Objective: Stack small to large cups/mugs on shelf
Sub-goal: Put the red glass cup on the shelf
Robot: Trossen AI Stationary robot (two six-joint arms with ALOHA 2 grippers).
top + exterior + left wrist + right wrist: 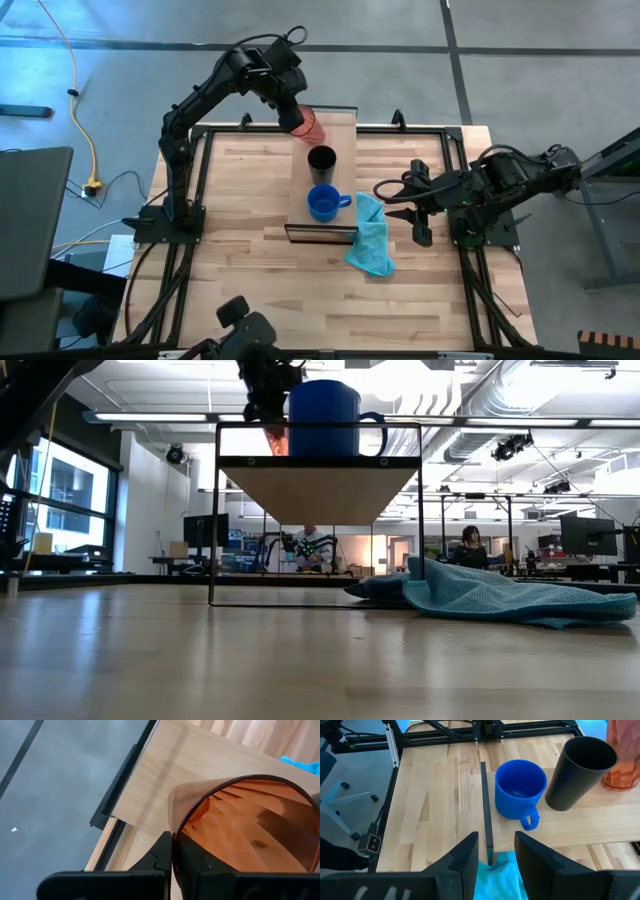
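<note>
High view | left tool pinching translucent ribbed red tumbler rim; right tool spread, empty

Bright open workshop: grey floor, tall windows, ceiling ducts, distant desks.

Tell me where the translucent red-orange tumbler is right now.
In the high view the translucent red-orange tumbler hangs over the far end of the light-wood shelf board, just beyond the black cylindrical cup, its rim gripped by the left hand.
</note>
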